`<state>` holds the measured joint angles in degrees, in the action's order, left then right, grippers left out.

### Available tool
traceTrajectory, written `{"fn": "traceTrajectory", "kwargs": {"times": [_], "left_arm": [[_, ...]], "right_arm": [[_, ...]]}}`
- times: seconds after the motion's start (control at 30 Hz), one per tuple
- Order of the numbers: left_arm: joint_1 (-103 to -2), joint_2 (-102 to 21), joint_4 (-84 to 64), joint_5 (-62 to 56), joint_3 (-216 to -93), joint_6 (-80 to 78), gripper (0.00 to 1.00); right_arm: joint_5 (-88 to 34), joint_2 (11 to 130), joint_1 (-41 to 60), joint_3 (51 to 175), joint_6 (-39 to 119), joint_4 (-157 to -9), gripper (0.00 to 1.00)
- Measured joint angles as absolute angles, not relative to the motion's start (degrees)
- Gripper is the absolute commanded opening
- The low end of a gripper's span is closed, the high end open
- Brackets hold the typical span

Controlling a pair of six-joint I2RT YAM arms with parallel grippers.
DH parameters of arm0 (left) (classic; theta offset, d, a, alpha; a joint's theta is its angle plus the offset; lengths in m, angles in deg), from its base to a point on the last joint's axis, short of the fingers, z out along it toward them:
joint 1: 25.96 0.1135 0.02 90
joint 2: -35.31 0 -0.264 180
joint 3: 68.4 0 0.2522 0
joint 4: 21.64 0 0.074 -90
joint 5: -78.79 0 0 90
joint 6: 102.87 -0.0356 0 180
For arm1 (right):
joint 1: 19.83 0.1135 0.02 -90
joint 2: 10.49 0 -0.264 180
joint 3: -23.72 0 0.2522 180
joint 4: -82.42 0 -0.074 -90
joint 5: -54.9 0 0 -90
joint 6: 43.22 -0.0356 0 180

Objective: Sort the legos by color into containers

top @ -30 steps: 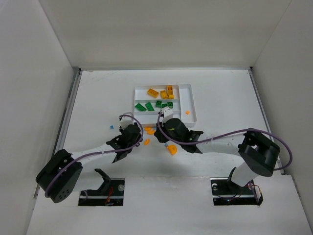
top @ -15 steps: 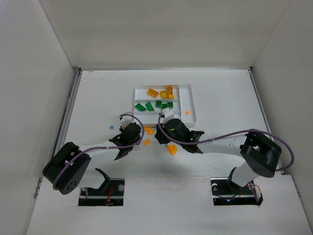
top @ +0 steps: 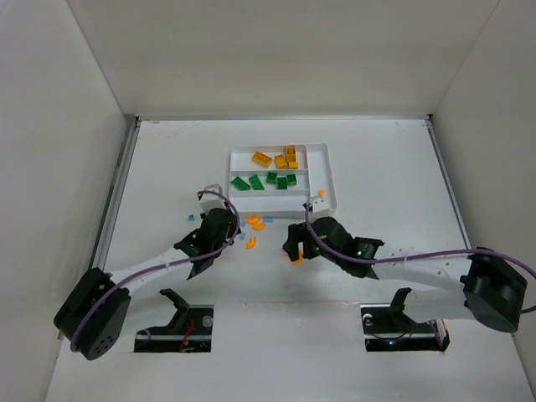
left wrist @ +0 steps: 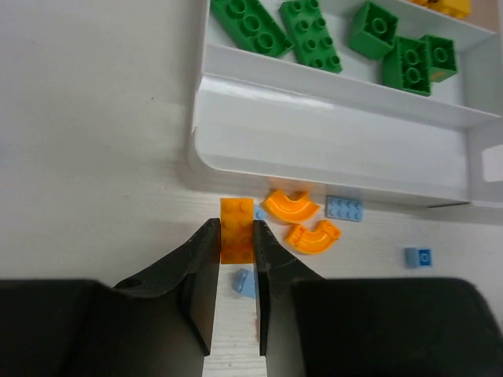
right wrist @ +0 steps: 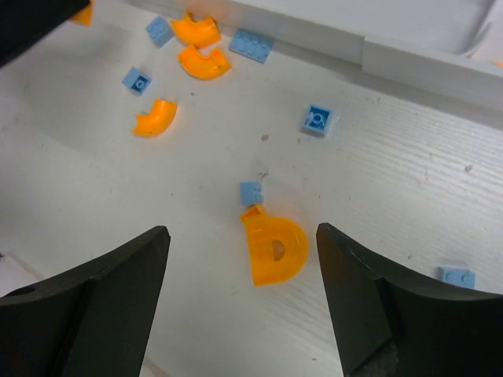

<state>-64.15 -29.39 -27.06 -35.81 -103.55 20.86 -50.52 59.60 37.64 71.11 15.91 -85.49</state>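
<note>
While both arms reached out over the white table (top: 167, 167), the left gripper (left wrist: 236, 236) had its two fingers pressed against the sides of a small orange brick (left wrist: 236, 228). It pinched the brick just outside the near wall of the white tray (left wrist: 330, 149). I could not tell whether the brick rested on the table or hung just above it. A tiny light blue piece (left wrist: 244, 283) lay on the table, seen through the gap between the same fingers. Just right of the brick lay two curved orange pieces (left wrist: 289, 206), one touching the other, with a flat light blue plate (left wrist: 344, 208) beside them against the tray wall.

The right gripper (right wrist: 242, 229) hung over the table near the tray, its fingers (right wrist: 118, 298) spread wide and holding nothing. Between them, on the table, lay a half-round orange piece (right wrist: 273, 250), with a small light blue cube (right wrist: 251, 192) touching its far end. More light blue bits (right wrist: 316, 120) were scattered around it, and a third orange curve (right wrist: 153, 116) lay apart to the left.

Inside the tray, yellow and orange bricks (top: 281, 157) filled the farthest long slot. Green bricks (left wrist: 310, 35) lay in the slot next to it. One small orange bit (top: 322, 193) sat in the narrow slot along the tray's right side.
</note>
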Motion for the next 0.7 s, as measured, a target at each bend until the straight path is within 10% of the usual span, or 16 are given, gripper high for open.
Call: {"fn": "traceTrajectory", "kwargs": {"times": [0.7], "left_arm": [[-72.1,-23.7,-23.9,-32.4,-107.4,21.7,0.15]], "right_arm": [[-50.9,72.1,39.7,73.3,13.5,-81.3,0.59]]}}
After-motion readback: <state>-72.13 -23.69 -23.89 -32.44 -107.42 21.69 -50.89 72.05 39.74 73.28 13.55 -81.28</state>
